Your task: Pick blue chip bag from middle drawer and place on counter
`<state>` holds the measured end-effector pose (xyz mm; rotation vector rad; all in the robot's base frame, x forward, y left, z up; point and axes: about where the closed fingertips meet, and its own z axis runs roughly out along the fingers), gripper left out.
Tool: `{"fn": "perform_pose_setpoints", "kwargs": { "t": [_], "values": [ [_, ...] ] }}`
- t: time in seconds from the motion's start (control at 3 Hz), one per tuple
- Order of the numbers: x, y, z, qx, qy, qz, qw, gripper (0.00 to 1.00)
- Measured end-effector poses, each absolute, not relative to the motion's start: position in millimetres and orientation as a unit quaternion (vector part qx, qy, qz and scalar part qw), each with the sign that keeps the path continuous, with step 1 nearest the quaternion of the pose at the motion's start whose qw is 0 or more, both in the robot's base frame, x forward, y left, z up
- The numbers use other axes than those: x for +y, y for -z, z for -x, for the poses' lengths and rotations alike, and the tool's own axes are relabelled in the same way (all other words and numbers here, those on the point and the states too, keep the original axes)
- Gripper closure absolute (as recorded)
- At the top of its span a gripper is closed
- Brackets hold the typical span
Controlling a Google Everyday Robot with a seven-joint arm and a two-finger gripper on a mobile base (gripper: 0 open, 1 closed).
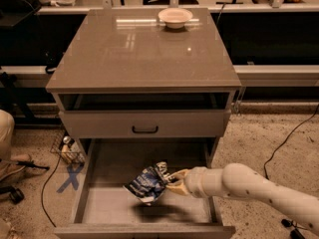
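The blue chip bag (148, 183) is dark blue foil with white lettering. It hangs tilted above the floor of the open middle drawer (104, 210), with its shadow on the floor below it. My gripper (172, 181) reaches in from the right on a white arm and is shut on the bag's right edge. The glossy grey-brown counter (134, 49) tops the cabinet above.
A cream bowl (175, 17) sits at the counter's back edge. A closed drawer front with a black handle (145, 130) lies just above the open drawer. Cables, a blue tape cross (70, 177) and a small wire basket (67, 150) are on the floor at left.
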<state>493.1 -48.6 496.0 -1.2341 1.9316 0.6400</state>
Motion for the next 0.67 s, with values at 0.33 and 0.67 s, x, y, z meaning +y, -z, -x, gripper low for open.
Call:
{"fn": "perform_pose_setpoints", "kwargs": {
  "t": [0.33, 0.67],
  "values": [
    [-98.6, -553.7, -473.5, 0.732, -0.247, 0.473, 0.424, 1.00],
    [-97.6, -553.7, -473.7, 0.732, -0.247, 0.473, 0.424, 1.00]
  ]
}}
